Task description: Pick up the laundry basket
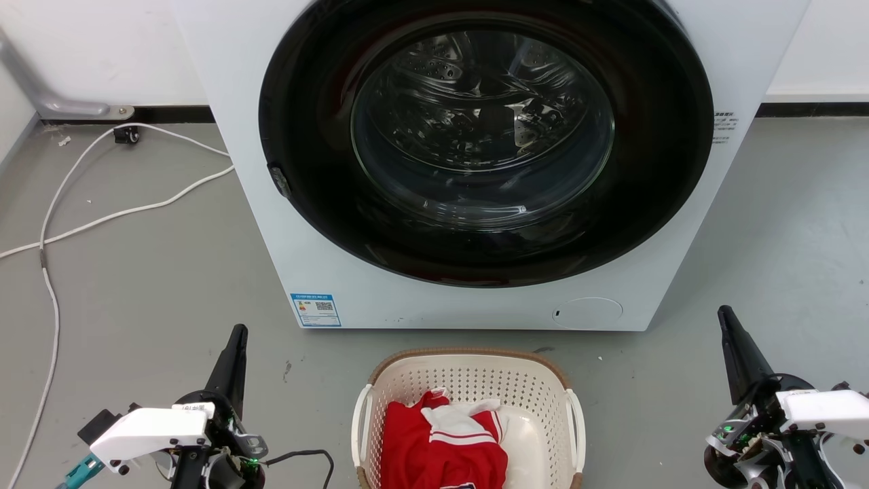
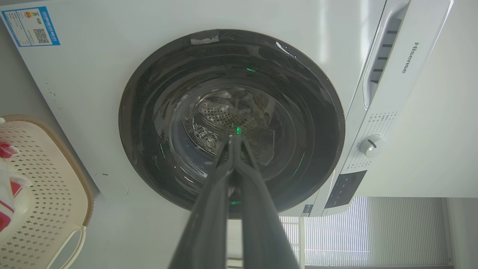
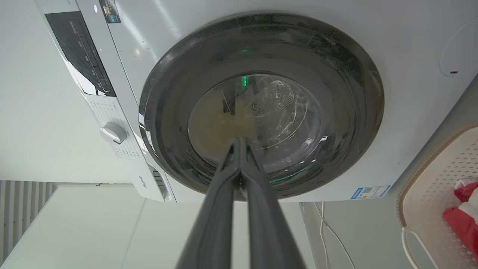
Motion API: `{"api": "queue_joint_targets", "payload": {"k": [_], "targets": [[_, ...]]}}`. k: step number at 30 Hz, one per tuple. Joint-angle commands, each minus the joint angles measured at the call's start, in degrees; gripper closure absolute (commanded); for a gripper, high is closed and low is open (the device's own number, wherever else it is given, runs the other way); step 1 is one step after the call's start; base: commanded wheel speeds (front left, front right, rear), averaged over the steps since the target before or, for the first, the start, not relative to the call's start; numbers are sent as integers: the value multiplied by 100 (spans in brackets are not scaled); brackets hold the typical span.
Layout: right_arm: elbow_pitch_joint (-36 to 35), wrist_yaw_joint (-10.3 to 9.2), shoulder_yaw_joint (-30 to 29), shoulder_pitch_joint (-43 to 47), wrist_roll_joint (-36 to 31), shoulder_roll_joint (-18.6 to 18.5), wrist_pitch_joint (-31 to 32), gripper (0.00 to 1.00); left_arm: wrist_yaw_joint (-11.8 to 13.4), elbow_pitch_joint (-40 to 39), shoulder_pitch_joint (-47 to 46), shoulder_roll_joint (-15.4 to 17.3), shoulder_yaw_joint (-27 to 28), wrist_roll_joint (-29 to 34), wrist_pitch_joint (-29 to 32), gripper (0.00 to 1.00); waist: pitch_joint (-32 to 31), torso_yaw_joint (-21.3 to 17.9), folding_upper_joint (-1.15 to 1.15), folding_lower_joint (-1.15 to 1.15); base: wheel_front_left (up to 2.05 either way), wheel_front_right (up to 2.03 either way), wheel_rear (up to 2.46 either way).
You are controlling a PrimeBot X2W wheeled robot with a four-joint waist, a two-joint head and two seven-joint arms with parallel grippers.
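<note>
Laundry basket [image 1: 468, 384] just before washing machine [image 1: 258, 204], between left gripper [image 1: 237, 336] and right gripper [image 1: 728, 326], both pinched together, empty; risk: uneven hold on side handles [image 1: 577, 428] tips it, spilling red garment [image 1: 441, 455].

A white front-loading washing machine [image 1: 475, 305] is set against a white wall [image 1: 102, 47] edged with a dark skirting strip [image 1: 815, 109]. Its round dark door [image 1: 482, 136] is shut, and a blue label [image 1: 316, 310] is stuck low on its front. The floor [image 1: 149, 285] is finished in plain grey, and a white cable [image 1: 136, 210] is trailed across it left of the machine. A pale slatted surface [image 2: 373, 231], perhaps a window blind, is seen beyond the machine in the left wrist view.
</note>
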Motion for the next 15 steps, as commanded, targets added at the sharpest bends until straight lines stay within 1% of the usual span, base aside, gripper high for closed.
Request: {"api": "queue_joint_targets", "payload": {"k": [1, 15], "targets": [[7, 0, -11, -60, -12, 20, 23, 100, -19, 6, -61, -4, 21, 42, 5, 100, 0, 0, 0, 0, 0, 0, 0], [7, 0, -20, -60, -24, 27, 23, 100, -19, 7, -62, -8, 28, 38, 13, 100, 0, 0, 0, 0, 0, 0, 0]]}}
